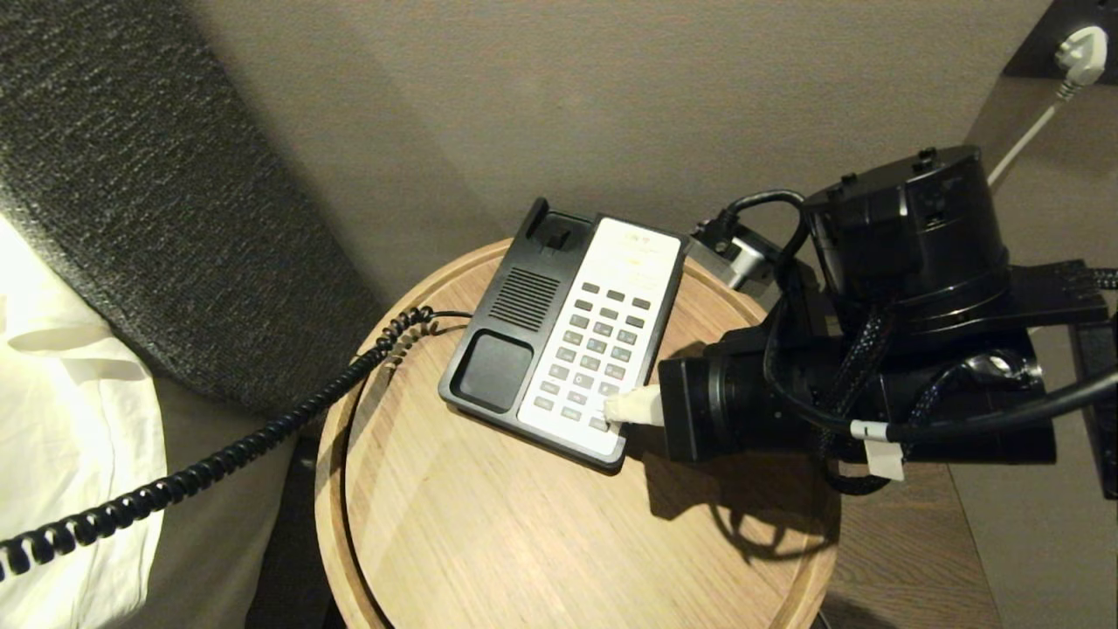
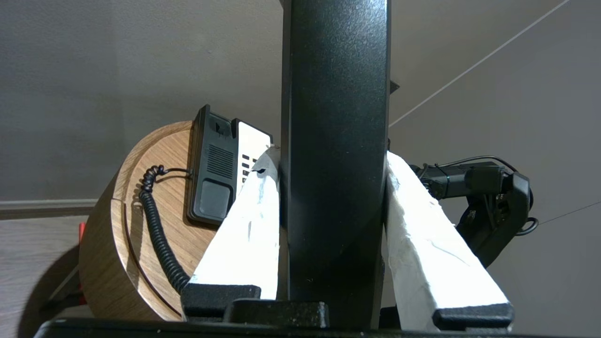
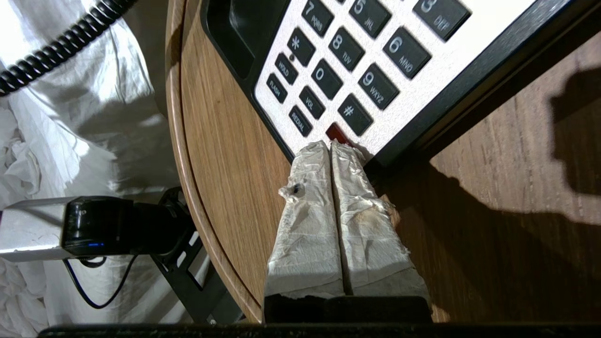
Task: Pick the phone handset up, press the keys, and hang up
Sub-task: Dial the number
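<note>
The black-and-white phone base (image 1: 568, 341) lies on the round wooden table (image 1: 524, 542) with its cradle empty. My right gripper (image 1: 616, 409) is shut, with nothing between its white-wrapped fingers. Its tips (image 3: 331, 145) rest at the red key (image 3: 335, 134) in the keypad's second row from the bottom, below the # key. The phone handset (image 2: 335, 141) stands as a black bar between the wrapped fingers of my left gripper (image 2: 331, 157), which is shut on it off the table's left side, outside the head view. The coiled cord (image 1: 218, 459) stretches from the base out to the left.
A bed with white linen (image 1: 70, 393) and a dark padded headboard (image 1: 157, 192) stand left of the table. The wall is close behind the phone. A white plug (image 1: 1081, 52) sits in a socket at the upper right. A lower wooden surface (image 1: 900, 559) adjoins the table on the right.
</note>
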Robot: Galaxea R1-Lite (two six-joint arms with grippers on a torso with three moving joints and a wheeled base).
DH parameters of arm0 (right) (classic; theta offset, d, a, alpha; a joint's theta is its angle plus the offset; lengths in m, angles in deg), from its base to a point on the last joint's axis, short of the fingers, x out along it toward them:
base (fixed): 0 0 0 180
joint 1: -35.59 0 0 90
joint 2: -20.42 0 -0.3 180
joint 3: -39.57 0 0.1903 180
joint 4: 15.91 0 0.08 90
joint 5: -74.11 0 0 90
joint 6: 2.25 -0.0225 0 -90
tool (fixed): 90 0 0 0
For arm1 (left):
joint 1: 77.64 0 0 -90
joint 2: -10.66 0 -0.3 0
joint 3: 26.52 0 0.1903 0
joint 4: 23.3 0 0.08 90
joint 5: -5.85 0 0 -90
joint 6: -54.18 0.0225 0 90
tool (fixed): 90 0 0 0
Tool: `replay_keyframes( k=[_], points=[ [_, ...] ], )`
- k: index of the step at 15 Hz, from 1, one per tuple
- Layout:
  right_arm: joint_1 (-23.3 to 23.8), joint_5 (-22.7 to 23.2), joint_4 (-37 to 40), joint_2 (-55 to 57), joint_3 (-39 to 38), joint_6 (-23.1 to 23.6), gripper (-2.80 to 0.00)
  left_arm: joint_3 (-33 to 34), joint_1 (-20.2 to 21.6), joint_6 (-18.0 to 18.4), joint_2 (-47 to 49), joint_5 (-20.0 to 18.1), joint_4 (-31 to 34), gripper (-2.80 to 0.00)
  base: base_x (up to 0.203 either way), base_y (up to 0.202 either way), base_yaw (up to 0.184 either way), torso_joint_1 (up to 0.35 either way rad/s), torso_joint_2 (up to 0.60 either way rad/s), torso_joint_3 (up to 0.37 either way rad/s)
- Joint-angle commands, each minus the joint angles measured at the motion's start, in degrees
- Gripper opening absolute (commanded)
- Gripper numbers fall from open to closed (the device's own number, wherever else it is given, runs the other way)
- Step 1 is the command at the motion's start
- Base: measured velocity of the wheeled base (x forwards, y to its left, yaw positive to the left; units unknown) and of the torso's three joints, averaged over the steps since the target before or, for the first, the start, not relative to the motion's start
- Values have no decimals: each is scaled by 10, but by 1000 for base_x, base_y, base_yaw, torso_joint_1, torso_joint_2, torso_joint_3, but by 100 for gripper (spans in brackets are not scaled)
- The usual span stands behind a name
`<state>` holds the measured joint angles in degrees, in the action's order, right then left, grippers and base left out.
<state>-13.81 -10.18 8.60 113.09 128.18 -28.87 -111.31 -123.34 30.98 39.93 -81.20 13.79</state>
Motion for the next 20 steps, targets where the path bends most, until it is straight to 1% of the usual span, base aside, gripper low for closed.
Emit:
replay_keyframes(
  k=[1, 20],
  points=[
    [-1, 1, -1, 6, -4, -1, -280, 3, -1, -2, -1, 0, 0, -280, 0, 0, 0, 0, 0, 0],
    [-6, 5, -8, 19, -8, 2, -280, 15, -1, -4, -9, 0, 0, -280, 0, 0, 0, 0, 0, 0]
  ],
)
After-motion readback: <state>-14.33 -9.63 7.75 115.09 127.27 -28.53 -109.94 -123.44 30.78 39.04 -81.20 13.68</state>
